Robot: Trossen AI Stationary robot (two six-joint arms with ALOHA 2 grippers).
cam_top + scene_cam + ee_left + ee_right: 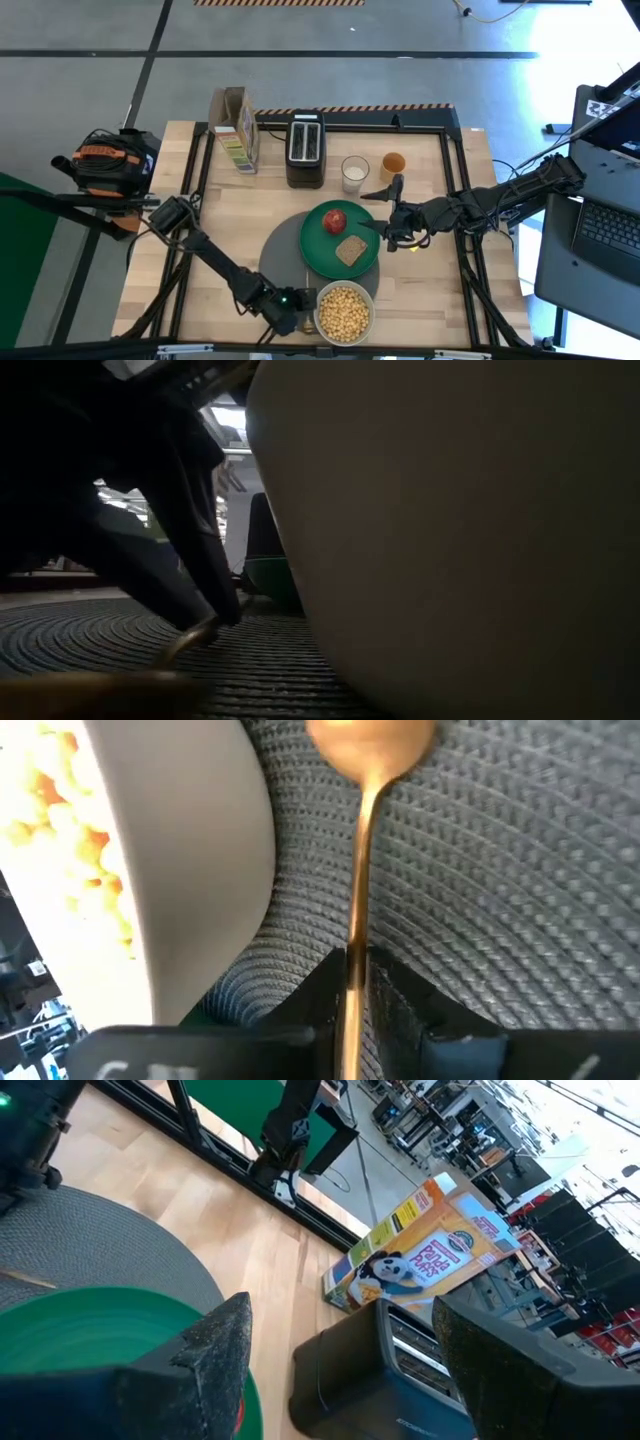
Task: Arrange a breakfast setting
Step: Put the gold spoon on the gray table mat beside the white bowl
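Observation:
A round grey mat (285, 255) lies at the table's near middle. On it stand a green plate (335, 250) with a red apple (335, 220) and a brown toast slice (350, 250), and a pale bowl (343, 312) of yellow cereal (70, 830). My left gripper (292, 308) is just left of the bowl, low over the mat, shut on a thin gold spoon (360, 870). My right gripper (388, 208) is open and empty at the plate's right rim. My left gripper pinches the spoon's handle (352, 965) between its two fingers. The spoon runs on forward from the fingers, its bowl end (370, 740) over the mat. In the low view the fingers (205, 595) slant down to the mat, the spoon (190, 638) at their tips.
A black toaster (305, 148), a cereal box (238, 130), a glass of milk (355, 173) and an orange cup (393, 163) stand along the far side. Bare wood shows at the table's left (220, 215) and right (430, 280).

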